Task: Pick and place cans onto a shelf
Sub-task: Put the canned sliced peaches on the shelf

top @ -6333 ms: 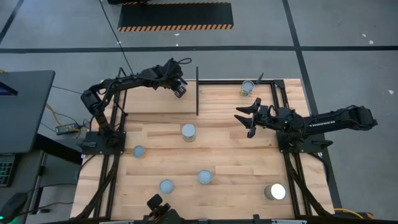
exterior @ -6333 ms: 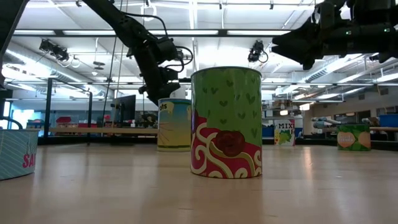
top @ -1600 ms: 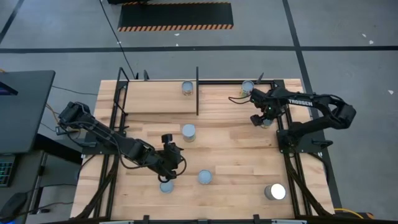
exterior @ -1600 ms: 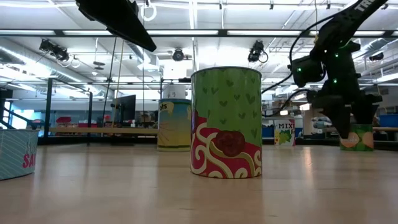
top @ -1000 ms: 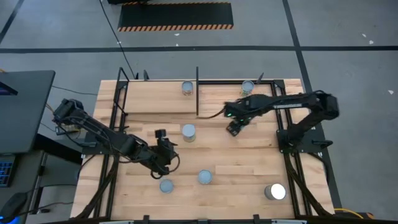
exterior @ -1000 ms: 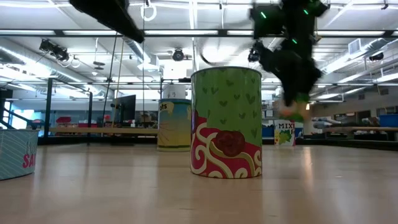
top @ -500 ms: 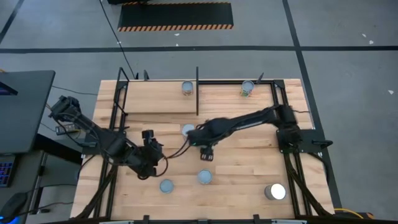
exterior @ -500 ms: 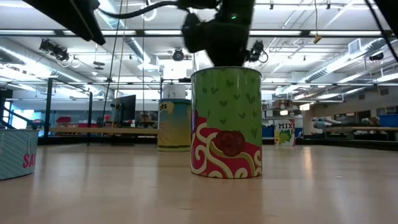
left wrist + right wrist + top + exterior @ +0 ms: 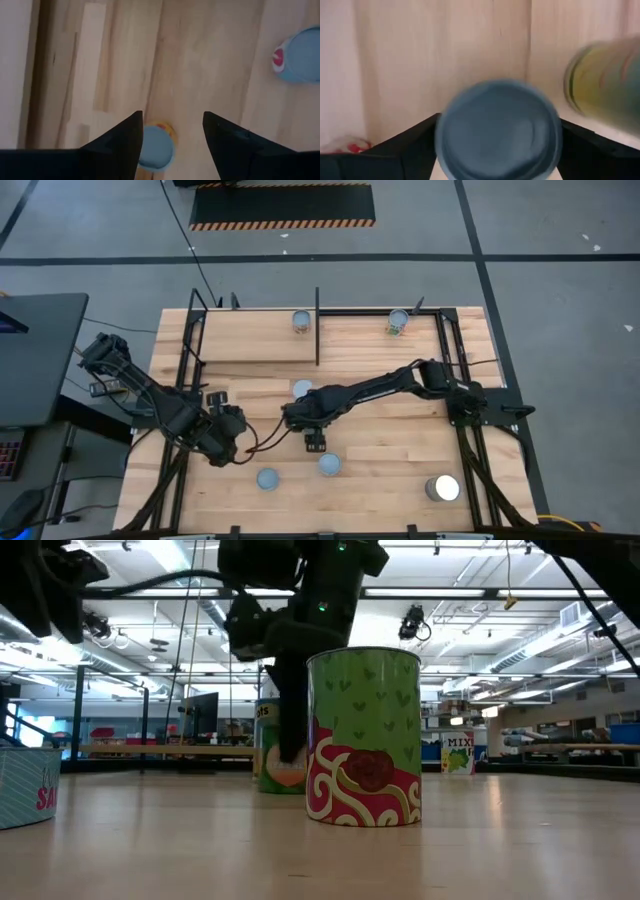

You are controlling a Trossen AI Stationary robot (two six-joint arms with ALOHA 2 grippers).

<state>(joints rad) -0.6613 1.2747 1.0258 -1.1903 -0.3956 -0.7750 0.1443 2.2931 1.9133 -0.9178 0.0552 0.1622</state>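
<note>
Jaws on both grippers open, nothing gripped. Right gripper (image 9: 314, 444) hangs over the tabletop (image 9: 400, 440), just beside the green can (image 9: 329, 464), blue lid (image 9: 497, 131) between its fingers (image 9: 410, 145) from the wrist. Left gripper (image 9: 213, 402) sits well apart from that can, toward the tabletop's left edge. Two cans (image 9: 301, 321) stand on the shelf (image 9: 250, 340) beyond it.

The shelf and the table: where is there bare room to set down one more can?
Shelf: bare wood between its two cans and left of both. Table: free patch between the right arm and the wide can. Crowded: the middle, where the left gripper and right gripper hang over loose cans.
</note>
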